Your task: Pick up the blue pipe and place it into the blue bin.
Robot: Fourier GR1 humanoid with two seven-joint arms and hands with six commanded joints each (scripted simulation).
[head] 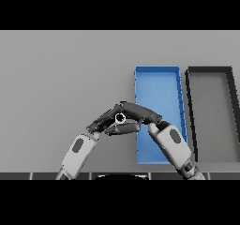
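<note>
Left hand (104, 120): reaches in from lower left, fingers stretched flat toward the right hand; holds nothing visible.
Right hand (137, 112): bent leftward over the blue bin's (157, 81) left wall; whether its fingers clasp anything cannot be told.
Blue pipe: a small pale ring where the hands meet; axis toward the camera.
Dark bin (209, 70): just beside the blue one.

We see a shallow, rectangular blue plastic bin (157, 86) lying flat on the grey counter (61, 78), its long side running away from us, right of centre. Its lower left edge is partly hidden. We can make out the blue pipe end-on, as a small ring where the two hands meet.
</note>
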